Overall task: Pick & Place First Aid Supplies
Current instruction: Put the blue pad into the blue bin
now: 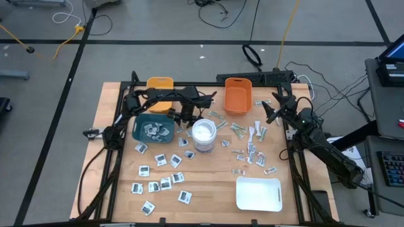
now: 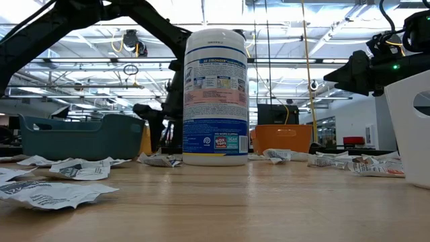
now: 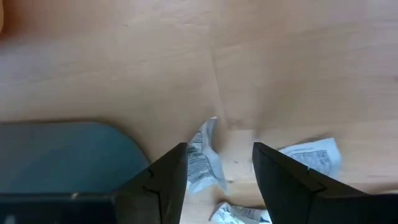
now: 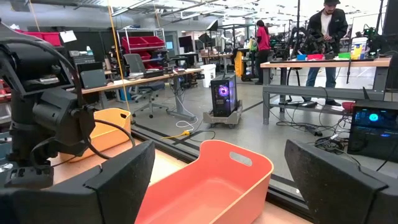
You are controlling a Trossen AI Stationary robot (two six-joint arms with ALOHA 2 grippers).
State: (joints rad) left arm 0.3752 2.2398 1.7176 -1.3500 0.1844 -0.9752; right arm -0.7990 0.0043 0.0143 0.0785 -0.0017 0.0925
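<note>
Left gripper (image 3: 219,168) straddles a printed packet (image 3: 200,158), unreadable.

The only print that can partly be read stands on the label of the white wipes canister (image 2: 215,97) in the low view: a band near the top of the label reads roughly "2X STRONGER", and a small pink square low on it looks like a "BOX TOPS" mark. The rest of that label is too small to read. The packet (image 3: 202,158) beside the left gripper's fingers (image 3: 168,180) carries dark print that cannot be made out.
</note>
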